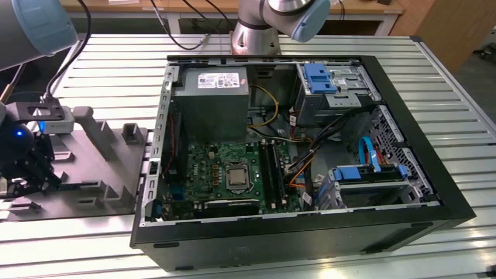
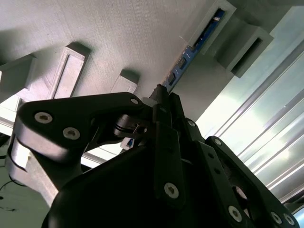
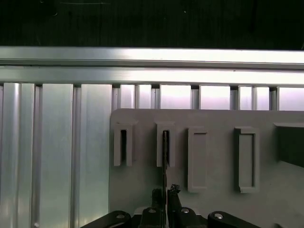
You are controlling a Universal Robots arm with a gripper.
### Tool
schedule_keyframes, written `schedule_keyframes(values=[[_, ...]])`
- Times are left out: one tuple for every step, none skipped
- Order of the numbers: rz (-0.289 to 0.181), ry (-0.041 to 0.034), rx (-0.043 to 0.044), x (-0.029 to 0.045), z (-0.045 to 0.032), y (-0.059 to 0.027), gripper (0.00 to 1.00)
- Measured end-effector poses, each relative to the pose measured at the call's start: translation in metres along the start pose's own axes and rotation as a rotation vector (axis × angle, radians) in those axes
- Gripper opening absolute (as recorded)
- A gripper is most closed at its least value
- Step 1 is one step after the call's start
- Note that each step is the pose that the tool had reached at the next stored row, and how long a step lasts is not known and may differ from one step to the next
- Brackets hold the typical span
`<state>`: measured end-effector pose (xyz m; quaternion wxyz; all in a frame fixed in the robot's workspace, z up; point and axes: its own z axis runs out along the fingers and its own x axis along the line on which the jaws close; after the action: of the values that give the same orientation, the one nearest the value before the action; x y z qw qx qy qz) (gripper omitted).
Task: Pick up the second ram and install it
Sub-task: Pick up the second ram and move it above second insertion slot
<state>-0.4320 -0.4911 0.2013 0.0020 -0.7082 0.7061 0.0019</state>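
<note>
Down at the grey holder (image 3: pixel 213 194) now, and the gripper (image 3: pixel 164 194) is right on the ram stick (image 3: pixel 165 156). In the first wrist view the fingers (image 3: pixel 174 191) are pressed together on the stick's thin edge, one on each side. The stick stands on edge, its far end seated in a narrow slot of the holder. In the second wrist view its blue-green board (image 2: pixel 194 47) runs out from the fingertips into that slot. In the exterior view the gripper (image 1: pixel 27 165) hangs over the holder (image 1: pixel 101 174) at the exterior view's left, just beside the open computer case (image 1: pixel 372 64) on the slatted metal counter (image 1: pixel 434 87).
</note>
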Motion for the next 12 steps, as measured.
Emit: schedule_keyframes(values=[[-0.001, 0.0001, -0.0007, 0.0000, 0.0000, 0.0000, 0.19], [-0.001, 0.0001, -0.0012, 0.0000, 0.0000, 0.0001, 0.19], [-0.002, 0.0000, -0.0014, 0.0000, 0.0002, -0.0002, 0.19], [-0.004, -0.0002, -0.0015, 0.0000, 0.0004, -0.0004, 0.19], [-0.007, -0.0002, -0.0016, 0.0000, 0.0004, -0.0005, 0.19], [-0.009, 0.0000, -0.0018, 0.0000, 0.0004, -0.0005, 0.19], [-0.010, -0.0001, -0.0021, 0.0000, 0.0004, -0.0008, 0.19], [-0.010, 0.0000, -0.0024, 0.0001, 0.0004, -0.0013, 0.19], [-0.010, 0.0001, -0.0027, 0.0001, 0.0003, -0.0021, 0.19], [-0.010, 0.0000, -0.0027, 0.0001, 0.0004, -0.0027, 0.19], [-0.010, -0.0001, -0.0026, 0.0000, 0.0005, -0.0029, 0.19], [-0.010, 0.0000, -0.0027, 0.0000, 0.0005, -0.0029, 0.19]])
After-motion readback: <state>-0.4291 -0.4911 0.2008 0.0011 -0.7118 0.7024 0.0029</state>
